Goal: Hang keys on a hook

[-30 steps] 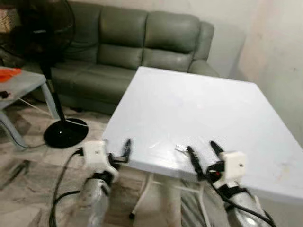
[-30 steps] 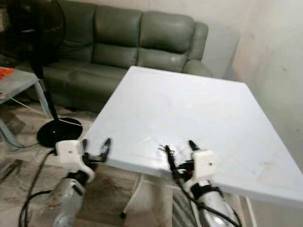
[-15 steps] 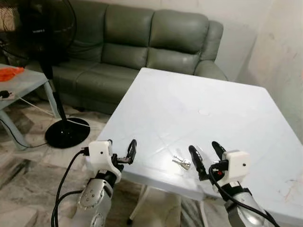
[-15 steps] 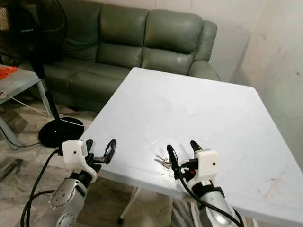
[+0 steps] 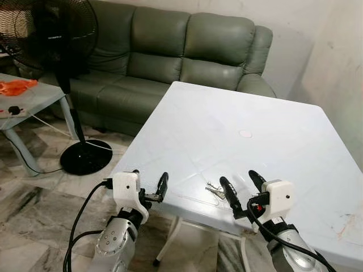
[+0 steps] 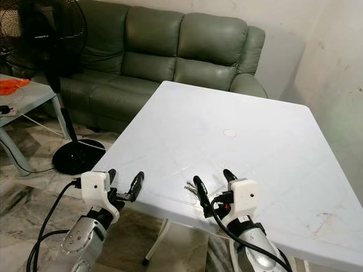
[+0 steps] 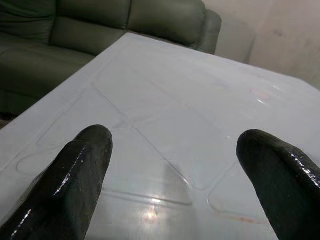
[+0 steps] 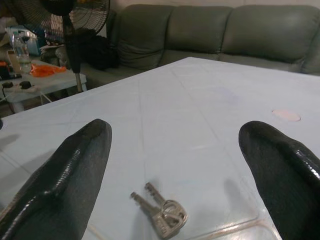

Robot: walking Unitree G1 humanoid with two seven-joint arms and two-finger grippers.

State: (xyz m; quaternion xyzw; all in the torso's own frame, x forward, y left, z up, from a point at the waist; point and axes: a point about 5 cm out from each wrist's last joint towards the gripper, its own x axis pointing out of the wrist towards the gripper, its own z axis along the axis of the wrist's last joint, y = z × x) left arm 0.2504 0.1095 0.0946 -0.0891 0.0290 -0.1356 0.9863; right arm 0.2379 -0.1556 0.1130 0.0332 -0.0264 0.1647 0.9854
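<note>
As I leaned over the white plastic table [image 5: 249, 113], my right gripper [image 5: 241, 187] hovered above its near edge, fingers spread wide and pinching nothing. The bunch of keys [image 8: 161, 212] lay flat on the tabletop just ahead of that gripper, toward its 11 o'clock, a little inside the left fingertip. My left gripper [image 5: 148, 182] hung at the table's near left corner, at 9 o'clock from the keys, fingers likewise spread and empty. A green leather sofa [image 5: 170, 51] stood at 12 o'clock beyond the table, a black pedestal fan [image 5: 54, 34] at 10 o'clock. I could read no writing anywhere.
</note>
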